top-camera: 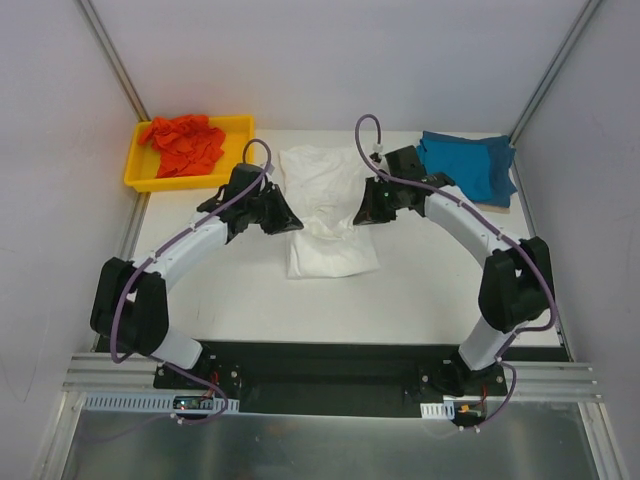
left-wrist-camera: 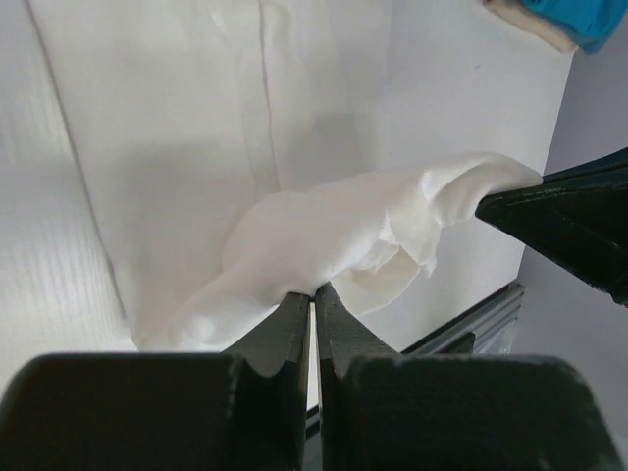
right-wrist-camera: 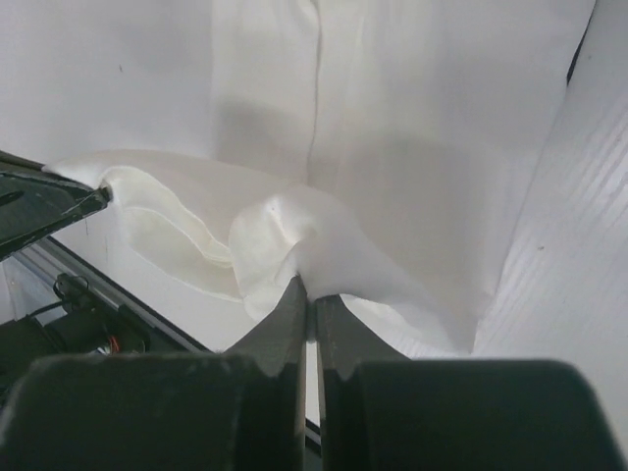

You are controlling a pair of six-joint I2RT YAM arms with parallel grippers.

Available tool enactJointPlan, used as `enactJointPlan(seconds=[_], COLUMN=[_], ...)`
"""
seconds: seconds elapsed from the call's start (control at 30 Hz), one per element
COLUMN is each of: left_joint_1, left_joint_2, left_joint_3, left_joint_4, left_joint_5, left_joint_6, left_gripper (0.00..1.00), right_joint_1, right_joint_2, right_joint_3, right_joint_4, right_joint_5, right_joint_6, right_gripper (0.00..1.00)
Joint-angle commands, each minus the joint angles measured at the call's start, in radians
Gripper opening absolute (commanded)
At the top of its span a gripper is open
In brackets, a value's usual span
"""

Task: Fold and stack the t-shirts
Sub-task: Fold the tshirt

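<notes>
The white t-shirt (top-camera: 325, 210) lies in the middle of the table, partly lifted between the two arms. My left gripper (top-camera: 292, 222) is shut on its left edge; in the left wrist view (left-wrist-camera: 314, 292) the cloth (left-wrist-camera: 324, 235) bunches at the fingertips. On the opposite side my right gripper (top-camera: 362, 215) is shut on the right edge, with cloth (right-wrist-camera: 334, 245) pinched at its tips (right-wrist-camera: 312, 299). A teal-blue t-shirt (top-camera: 468, 165) rests at the back right. The orange-red t-shirt (top-camera: 183, 143) lies crumpled in the tray.
A shallow yellow tray (top-camera: 140, 178) stands at the back left corner. White walls with metal posts close in the table at left, right and back. The black mounting rail (top-camera: 320, 375) runs along the near edge.
</notes>
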Motion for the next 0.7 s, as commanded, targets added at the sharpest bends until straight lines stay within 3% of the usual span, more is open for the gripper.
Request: enactJointPlan(seconds=[0.0, 0.47, 0.67], left_joint_1=[0.034, 0.100, 0.106], left_joint_2=[0.061, 0.308, 0.433], left_joint_3=[0.080, 0.259, 0.345], left_joint_4=[0.006, 0.005, 0.003], left_joint_5=[-0.035, -0.001, 0.002], left_joint_6=[0.075, 0.103, 0.103], left_gripper=[0.00, 0.00, 0.00], right_joint_1=[-0.041, -0.104, -0.130], right_joint_2=[0.079, 0.321, 0.398], right_joint_3=[0.111, 0.307, 0.372], right_joint_4=[0.024, 0.047, 0.028], right_joint_5=[-0.043, -0.092, -0.040], right_joint_6=[-0.001, 0.002, 0.004], right_gripper=[0.01, 0.01, 0.03])
